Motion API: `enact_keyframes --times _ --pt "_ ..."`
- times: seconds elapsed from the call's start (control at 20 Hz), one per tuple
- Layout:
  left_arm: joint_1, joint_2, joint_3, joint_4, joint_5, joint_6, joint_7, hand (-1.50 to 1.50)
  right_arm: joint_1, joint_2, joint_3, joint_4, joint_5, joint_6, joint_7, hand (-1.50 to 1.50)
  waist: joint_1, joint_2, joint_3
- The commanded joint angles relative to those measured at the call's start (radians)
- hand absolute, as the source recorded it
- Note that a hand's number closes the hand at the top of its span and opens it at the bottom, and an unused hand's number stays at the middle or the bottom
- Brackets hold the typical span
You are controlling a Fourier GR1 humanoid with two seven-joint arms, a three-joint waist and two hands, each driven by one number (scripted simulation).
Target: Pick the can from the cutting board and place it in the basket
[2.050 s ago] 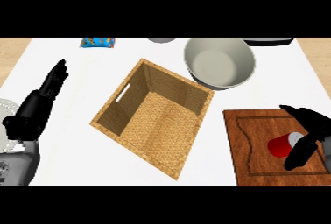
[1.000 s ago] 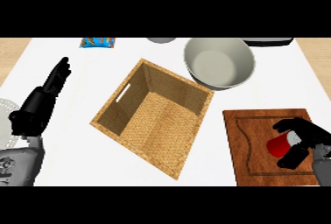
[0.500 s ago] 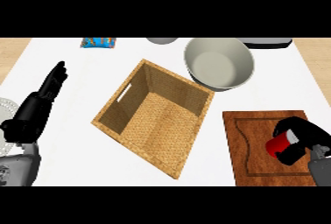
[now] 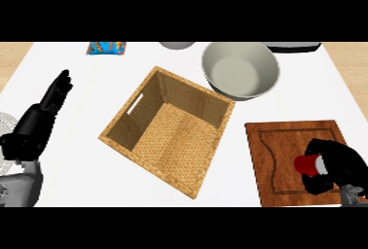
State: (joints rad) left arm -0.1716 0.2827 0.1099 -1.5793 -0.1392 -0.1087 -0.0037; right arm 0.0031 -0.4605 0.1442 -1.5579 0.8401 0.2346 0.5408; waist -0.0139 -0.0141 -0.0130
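**What I cannot make out from here**

The right robot hand curls over the can, so I see only its red side and some of its pale end; the rest is covered. At the top edge, a grey round object and a dark-rimmed thing are cut off, and I cannot name either. The blue packet is clipped too, its print too small to read. A pale, round thing leaves the left edge.

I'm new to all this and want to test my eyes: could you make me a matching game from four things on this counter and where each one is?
Things:
1. red can
2. woven wicker basket
3. large grey bowl
4. blue packet

Places:
A. far left
B. centre
C. in the right hand, over the wooden cutting board
D. far edge, behind the basket

Pairs: 1-C, 2-B, 3-D, 4-A
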Motion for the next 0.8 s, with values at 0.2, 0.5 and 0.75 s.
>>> enact_keyframes --times 0.2,0.5,0.75 --pt "-0.044 0.001 0.015 0.014 0.005 0.002 0.022 0.00 0.310 0.021 0.030 -0.386 0.184 -0.276 0.069 1.50 -0.030 0.006 0.012" --pt "0.003 -0.015 0.001 0.026 -0.021 0.018 -0.021 0.00 0.160 0.141 -0.024 -0.658 0.030 -0.386 0.044 1.50 -0.023 0.003 0.012" --pt "-0.031 0.001 0.011 0.001 0.001 -0.005 0.017 0.00 0.109 0.154 0.022 -0.935 0.009 -0.281 0.160 1.50 0.004 0.009 0.011"
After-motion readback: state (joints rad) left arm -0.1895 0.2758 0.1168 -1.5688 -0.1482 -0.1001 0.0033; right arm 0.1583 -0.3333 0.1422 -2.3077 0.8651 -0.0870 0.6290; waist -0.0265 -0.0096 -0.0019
